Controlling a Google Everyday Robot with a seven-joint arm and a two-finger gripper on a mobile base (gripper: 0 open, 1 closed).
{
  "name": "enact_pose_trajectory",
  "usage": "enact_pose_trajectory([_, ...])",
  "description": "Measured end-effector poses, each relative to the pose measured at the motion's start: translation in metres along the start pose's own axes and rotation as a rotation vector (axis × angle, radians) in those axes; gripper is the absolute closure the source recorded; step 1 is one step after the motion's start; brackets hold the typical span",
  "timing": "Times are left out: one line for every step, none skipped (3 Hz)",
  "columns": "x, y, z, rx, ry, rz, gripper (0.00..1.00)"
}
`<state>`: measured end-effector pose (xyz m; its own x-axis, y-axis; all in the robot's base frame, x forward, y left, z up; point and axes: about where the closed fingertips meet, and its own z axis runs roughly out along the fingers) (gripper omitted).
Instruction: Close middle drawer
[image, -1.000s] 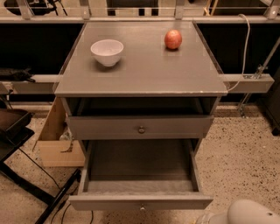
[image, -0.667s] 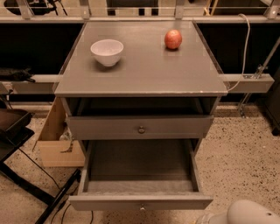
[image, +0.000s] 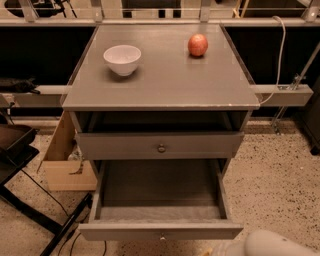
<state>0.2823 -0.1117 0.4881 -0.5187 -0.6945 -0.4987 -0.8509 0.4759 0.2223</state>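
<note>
The grey cabinet (image: 160, 85) stands in the middle of the camera view. The middle drawer (image: 160, 231) is pulled far out toward me, and its deep plain grey tray (image: 160, 187) is empty. Its front panel runs along the bottom of the view, with the small dark knob (image: 161, 237) at the lower edge. Above it, a drawer (image: 120, 146) with a round knob (image: 161, 148) stands slightly out. My gripper is out of view. Only a white rounded part of the robot (image: 270, 245) shows at the bottom right, beside the drawer's right front corner.
A white bowl (image: 122, 59) and a red apple (image: 198, 45) sit on the cabinet top. A cardboard box (image: 62, 160) and black stand legs (image: 30, 210) are on the speckled floor at left. A rail (image: 285, 95) and a white cable (image: 280, 55) are at right.
</note>
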Motion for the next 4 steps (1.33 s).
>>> enact_pose_trajectory([-0.017, -0.037, 0.059, 0.008, -0.06, -0.053, 1.0])
enact_pose_trajectory([-0.034, -0.075, 0.111, -0.009, -0.124, -0.077, 1.0])
enact_pose_trajectory([-0.037, -0.089, 0.147, -0.036, -0.17, -0.06, 1.0])
enact_pose_trajectory([-0.037, -0.093, 0.165, -0.05, -0.196, -0.045, 1.0])
